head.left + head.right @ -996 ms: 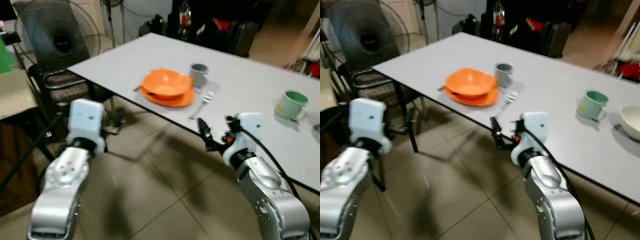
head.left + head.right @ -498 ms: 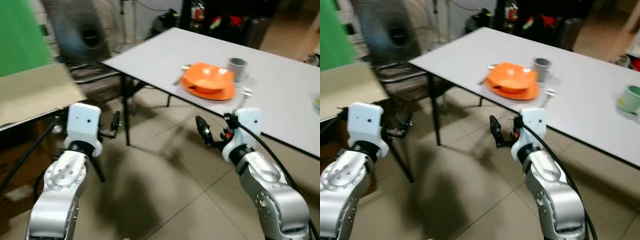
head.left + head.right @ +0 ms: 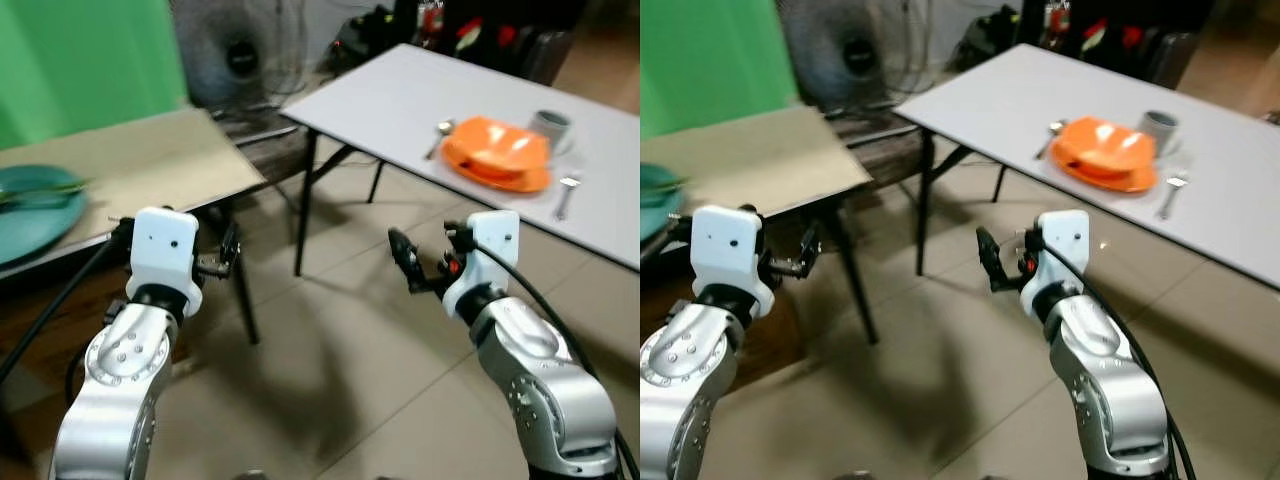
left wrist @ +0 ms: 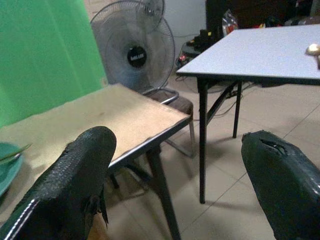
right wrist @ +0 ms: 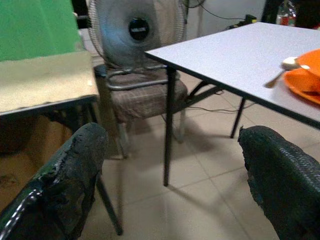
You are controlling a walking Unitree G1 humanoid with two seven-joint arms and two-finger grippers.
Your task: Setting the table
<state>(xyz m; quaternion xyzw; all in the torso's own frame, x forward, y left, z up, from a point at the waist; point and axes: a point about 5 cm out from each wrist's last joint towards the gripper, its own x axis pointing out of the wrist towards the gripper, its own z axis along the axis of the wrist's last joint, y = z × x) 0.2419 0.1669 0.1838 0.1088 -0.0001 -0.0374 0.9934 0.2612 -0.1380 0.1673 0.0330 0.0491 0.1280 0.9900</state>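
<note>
Both arms are raised over the tiled floor [image 3: 330,370], between two tables. The left gripper [image 4: 175,185] and the right gripper [image 5: 170,185] each have their jaws spread wide with nothing between them. On the white table [image 3: 420,90] to the right sits an orange bowl [image 3: 497,148] on an orange plate [image 3: 500,178], with a spoon [image 3: 441,132] on one side, a fork [image 3: 565,190] on the other and a grey cup [image 3: 549,124] behind. A teal plate [image 3: 35,215] lies on the tan table [image 3: 150,160] to the left. A fan [image 3: 235,55] stands behind a chair [image 5: 145,92].
</note>
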